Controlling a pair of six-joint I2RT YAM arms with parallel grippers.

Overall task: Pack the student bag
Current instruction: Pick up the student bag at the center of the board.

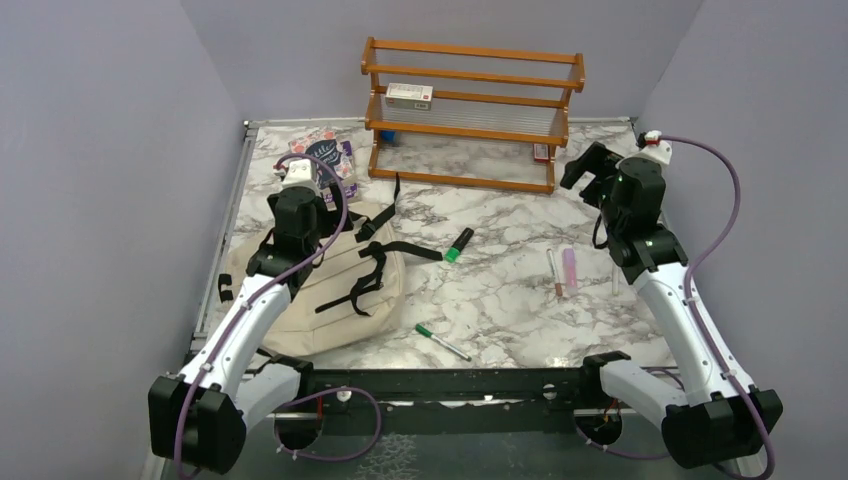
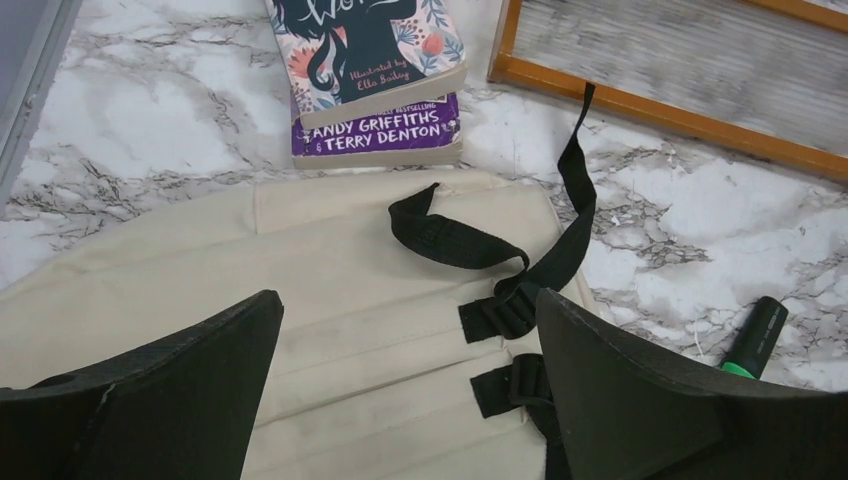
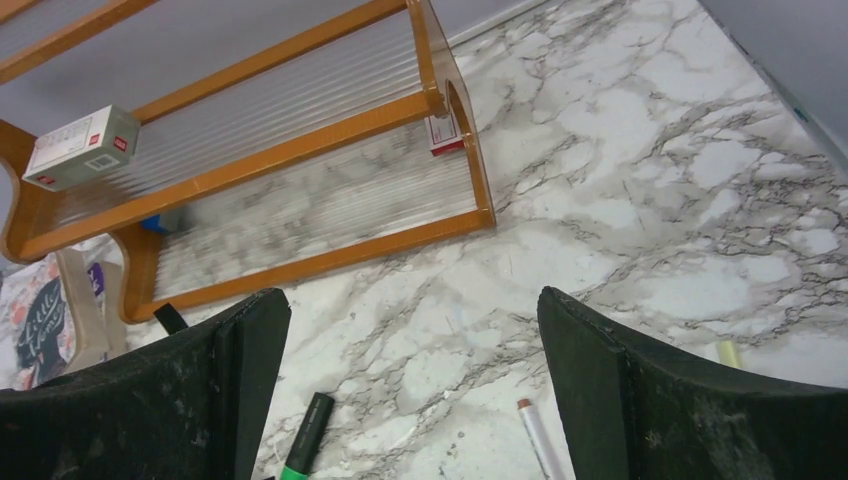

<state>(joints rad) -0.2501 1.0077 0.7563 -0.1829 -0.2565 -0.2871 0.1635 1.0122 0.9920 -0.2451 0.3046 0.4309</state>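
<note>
The left gripper (image 2: 405,325) is being held with its black fingers (image 2: 180,390) spread wide and nothing pinched between them, on the near side of the left end of the orange-brown two-tier wooden rack (image 1: 470,110). Directly beneath it, the large cream-beige canvas backpack (image 2: 340,270) with black straps (image 2: 455,240) is being seen lying flat on the white grey-veined marble table (image 1: 500,300), near and to the left of the rack. One strap is being stretched up to the rack's bottom rail. A stack of two paperback books (image 2: 375,130), purple-spined below and floral-covered above, is being shown just left of the rack's left post, touching the backpack's far edge.

The right gripper (image 3: 412,320) is likewise being held wide apart and empty, over the table in front of the rack's right end. A black highlighter with a green tip (image 1: 459,245) is being seen on the near side of the rack's middle, just beside the backpack's strap. A white pen with a brown tip (image 1: 553,272) and a pale pink stick (image 1: 569,266) are lying side by side in front of the rack's right end. A green-capped marker (image 1: 440,341) is lying further from the rack. A white box with red marks (image 1: 409,95) is being carried on the rack's middle shelf.
</note>
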